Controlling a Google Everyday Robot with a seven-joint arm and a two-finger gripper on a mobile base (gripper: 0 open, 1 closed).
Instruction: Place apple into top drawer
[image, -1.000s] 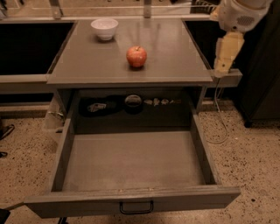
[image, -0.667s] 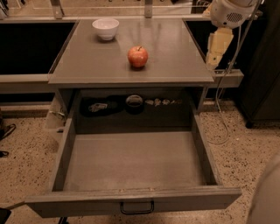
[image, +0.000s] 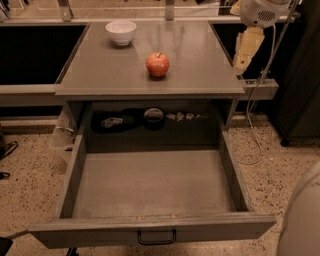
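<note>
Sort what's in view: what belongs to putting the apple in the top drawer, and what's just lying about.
For the job: apple on the cabinet top; top drawer, pulled open; gripper beyond that top's right edge, apart from the apple.

Lying about: white bowl at the back left; dark round object in the recess behind the drawer; cable on the floor, right.

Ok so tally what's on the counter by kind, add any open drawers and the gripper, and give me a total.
Apples: 1, the apple, on the counter
Bowls: 1, the white bowl, at the counter's far left
Open drawers: 1, the top drawer, nothing in it
Grippers: 1, the gripper, in the air off the counter's right edge
Total: 4
</note>
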